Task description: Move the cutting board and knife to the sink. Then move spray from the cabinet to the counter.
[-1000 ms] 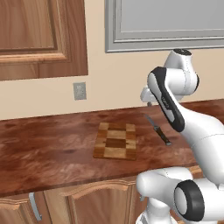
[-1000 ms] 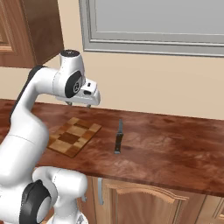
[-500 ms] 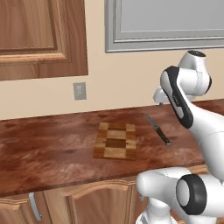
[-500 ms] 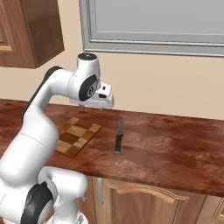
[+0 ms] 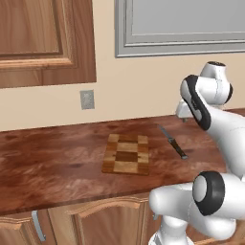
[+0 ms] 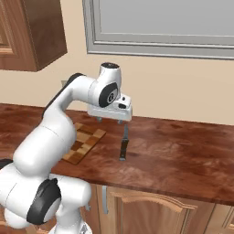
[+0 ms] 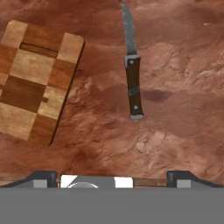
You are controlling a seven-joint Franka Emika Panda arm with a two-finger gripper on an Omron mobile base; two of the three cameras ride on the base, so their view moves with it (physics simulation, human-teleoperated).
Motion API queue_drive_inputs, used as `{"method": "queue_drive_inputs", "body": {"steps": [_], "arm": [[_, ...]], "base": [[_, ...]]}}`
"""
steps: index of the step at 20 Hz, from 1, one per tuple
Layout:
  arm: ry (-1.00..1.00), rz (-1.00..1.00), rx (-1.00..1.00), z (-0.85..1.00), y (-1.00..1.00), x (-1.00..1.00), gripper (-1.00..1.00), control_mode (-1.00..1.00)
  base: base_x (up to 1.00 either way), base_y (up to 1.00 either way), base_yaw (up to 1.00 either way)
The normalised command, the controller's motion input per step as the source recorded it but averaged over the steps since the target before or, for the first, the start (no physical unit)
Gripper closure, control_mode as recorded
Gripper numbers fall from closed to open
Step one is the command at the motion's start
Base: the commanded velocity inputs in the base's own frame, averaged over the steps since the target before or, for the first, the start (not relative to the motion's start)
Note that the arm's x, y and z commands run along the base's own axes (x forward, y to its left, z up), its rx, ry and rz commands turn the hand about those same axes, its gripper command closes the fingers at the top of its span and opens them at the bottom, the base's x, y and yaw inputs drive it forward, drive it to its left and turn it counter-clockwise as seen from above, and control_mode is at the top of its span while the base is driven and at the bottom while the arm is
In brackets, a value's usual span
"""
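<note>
Claw (image 6: 109, 120) now nearer knife (image 7: 132, 78)

The cutting board (image 5: 127, 153), a rectangular checkered patchwork of light tan and dark brown squares, is lying flat on the glossy reddish-brown surface (image 5: 52, 165). The knife (image 5: 173, 142), slim with a thin silver blade and a dark handle, is lying flat just beside the board's right side, apart from it, its handle pointing toward the surface's front edge.
</note>
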Motion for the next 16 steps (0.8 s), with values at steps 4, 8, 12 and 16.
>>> {"method": "queue_drive_inputs", "body": {"steps": [4,8,12,16], "arm": [[0.07,0.00,-0.04,-0.51,-0.34,0.21,-1.00,-1.00],[0.00,0.00,-0.02,-0.51,-0.16,0.21,-1.00,-1.00],[0.00,0.00,0.00,-0.49,-0.10,0.20,-1.00,-1.00],[0.00,0.00,0.00,-0.47,-0.08,0.17,-1.00,-1.00]], "base": [[0.00,0.00,0.00],[0.00,0.00,0.00],[0.00,0.00,0.00],[0.00,0.00,0.00]]}}
